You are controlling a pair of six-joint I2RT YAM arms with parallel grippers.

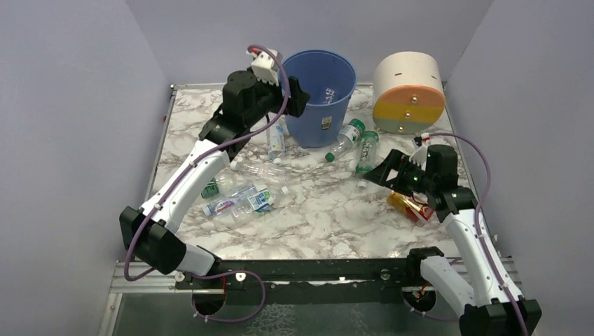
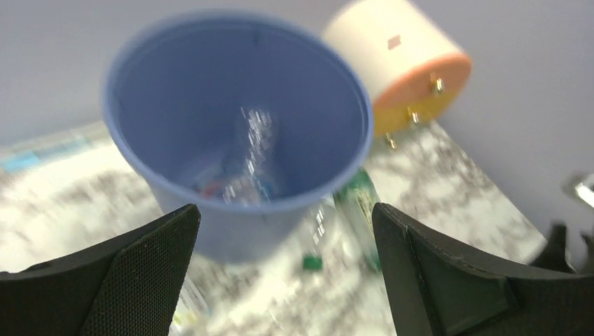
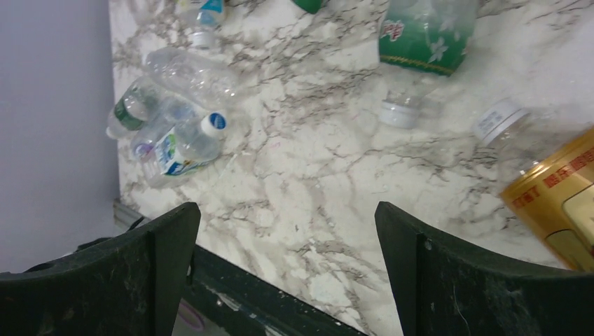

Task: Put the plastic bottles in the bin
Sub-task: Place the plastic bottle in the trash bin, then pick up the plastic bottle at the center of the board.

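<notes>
Marble table (image 1: pixel 336 217): bin (image 1: pixel 312 129) far centre, and we see one blurred bottle (image 2: pixel 252 161) inside. Other bottles (image 1: pixel 231 204) lie left and at its base. Left gripper (image 2: pixel 284 217) is over the rim, jaws spread, empty; a drop pose, we think. Right gripper (image 3: pixel 287 210) is open and empty, near right.

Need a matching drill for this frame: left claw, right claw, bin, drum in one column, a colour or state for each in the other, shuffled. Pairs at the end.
Column one
1. left claw
2. right claw
3. bin
4. drum

Column two
A. cream, with orange and yellow bands
B. blue, upright
C. open, by the bin's rim, looking into it
D. open, above loose bottles

Pairs: 1-C, 2-D, 3-B, 4-A
</notes>
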